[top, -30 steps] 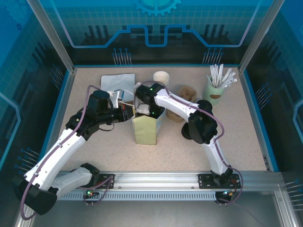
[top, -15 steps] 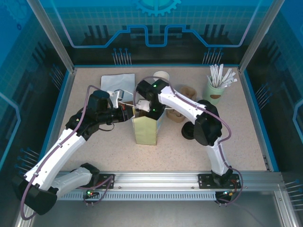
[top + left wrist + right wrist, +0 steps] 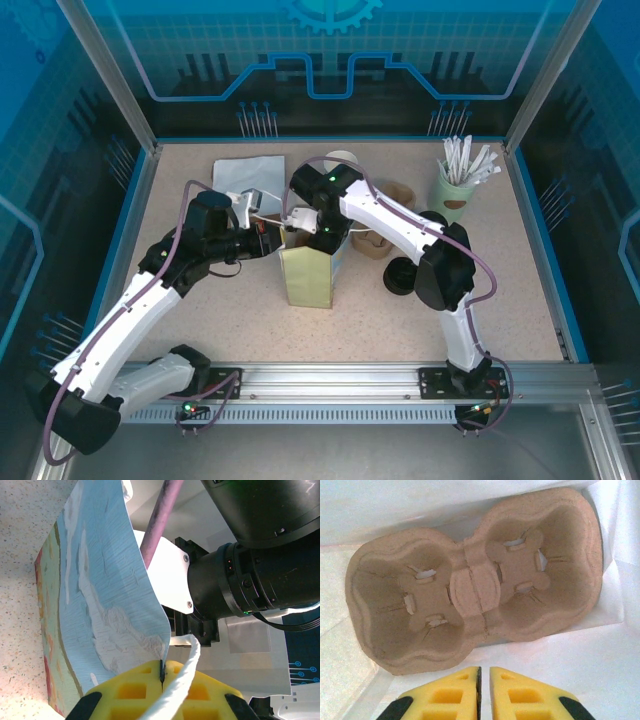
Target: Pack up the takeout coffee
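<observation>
**Coffee waits on the desk while both hands are busy at the bag**

The takeout coffee (image 3: 400, 276), seen from above as a round black lid, stands on the desk (image 3: 230, 335) to the right of the paper bag (image 3: 308, 272), not yet packed. It sits just beside the dark elbow of the right arm (image 3: 445, 275), so close that I cannot tell whether they touch.

The right hand (image 3: 484, 672) is down inside the bag's mouth. Its yellow pads (image 3: 450, 695) are pressed almost together, with only a thin slit between them, and they grip nothing. Below them a brown pulp tray (image 3: 475, 590) with two empty wells lies flat on the bag's white floor.

The left hand (image 3: 162, 667) is clamped on the top edge of the bag, pinching the paper. A white handle (image 3: 189, 662) strap trails across it. This grip appears to hold the bag's mouth open.

In my judgement the nearest danger is the elbow. When the right arm lifts out of the bag and swings toward the cup, that joint could nudge the coffee and topple it. The hand could also snag the bag wall or the handle on its way out and drag the bag over, since the bag is held by one edge alone. Later, lowering the cup down the narrow bag, a slightly off-centre descent could catch a well's rim and tip the drink. A squeeze too near the lid might pop it loose.
</observation>
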